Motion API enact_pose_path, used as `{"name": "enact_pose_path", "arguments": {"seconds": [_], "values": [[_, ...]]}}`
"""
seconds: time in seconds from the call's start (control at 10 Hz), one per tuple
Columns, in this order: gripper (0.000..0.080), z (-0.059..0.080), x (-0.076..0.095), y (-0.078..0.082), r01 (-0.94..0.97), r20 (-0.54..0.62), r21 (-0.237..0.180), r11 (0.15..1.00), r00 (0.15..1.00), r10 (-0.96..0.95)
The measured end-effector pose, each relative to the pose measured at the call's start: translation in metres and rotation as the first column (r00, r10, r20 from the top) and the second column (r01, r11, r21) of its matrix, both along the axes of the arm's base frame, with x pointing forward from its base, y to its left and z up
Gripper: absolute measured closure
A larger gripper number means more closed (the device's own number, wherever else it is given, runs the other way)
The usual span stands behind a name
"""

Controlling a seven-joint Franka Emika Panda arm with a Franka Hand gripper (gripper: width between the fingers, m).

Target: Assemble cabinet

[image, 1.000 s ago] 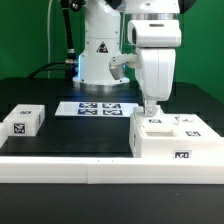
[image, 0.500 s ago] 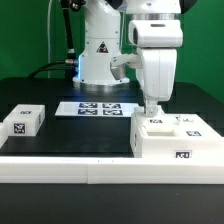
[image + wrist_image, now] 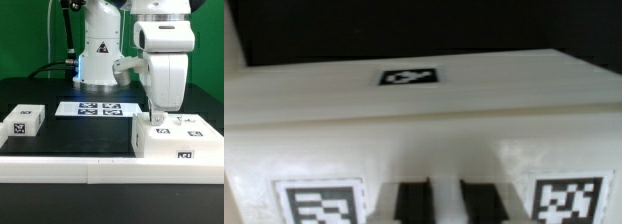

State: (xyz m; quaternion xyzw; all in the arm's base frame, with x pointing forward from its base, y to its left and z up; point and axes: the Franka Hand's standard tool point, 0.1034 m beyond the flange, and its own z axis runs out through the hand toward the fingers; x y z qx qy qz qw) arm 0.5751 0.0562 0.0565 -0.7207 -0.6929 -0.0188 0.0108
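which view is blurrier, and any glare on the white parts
Wrist view: soft throughout, the tags on the white cabinet body smeared, the nearest worst. Exterior view: sharper and evenly lit, white surfaces nearly washed out, a blue glow by the robot base.

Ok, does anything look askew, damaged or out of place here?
Nothing stands out. The cabinet body sits flat at the exterior view's right with the gripper over its top; the small white part and the marker board lie flat, apart.
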Motion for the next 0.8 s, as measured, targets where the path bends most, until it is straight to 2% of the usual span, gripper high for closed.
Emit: {"name": "enact_pose_path", "arguments": {"seconds": [0.6, 0.7, 0.8], "values": [[0.0725, 0.0001, 0.0002, -0.0011, 0.010, -0.001, -0.001, 1.000, 1.000, -0.010], [0.0487, 0.0001, 0.0002, -0.0012, 0.010, -0.001, -0.001, 1.000, 1.000, -0.010], [0.0487, 0.0000, 0.0002, -0.0012, 0.010, -0.001, -0.001, 1.000, 1.000, -0.010]]}}
